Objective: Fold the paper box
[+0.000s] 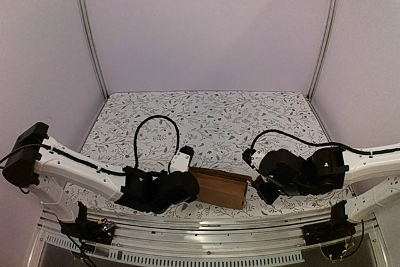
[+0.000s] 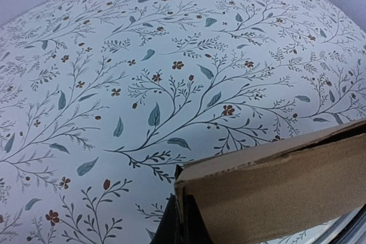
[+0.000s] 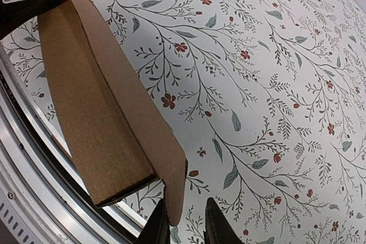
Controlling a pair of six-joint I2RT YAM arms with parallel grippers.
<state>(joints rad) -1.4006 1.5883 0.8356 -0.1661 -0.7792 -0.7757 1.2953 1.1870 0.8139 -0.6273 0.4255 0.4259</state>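
Floral-printed tabletop [image 1: 212, 110] has the paper box [image 1: 219, 187] at the middle of its near edge: a plain brown, long, low carton, partly formed. The left hand [image 2: 178, 224] is pinched shut on the end toward the tabletop's left side. The right hand [image 3: 186, 224], fingers slightly apart, straddles the other end's loose flap. Flap-closing seems underway, so next it should clamp and fold inward.

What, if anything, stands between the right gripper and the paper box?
Nothing visible does. In the right wrist view, the end flap of the paper box reaches into the gap between the fingers of the right gripper, close against one of them. Only the tablecloth shows beside it.
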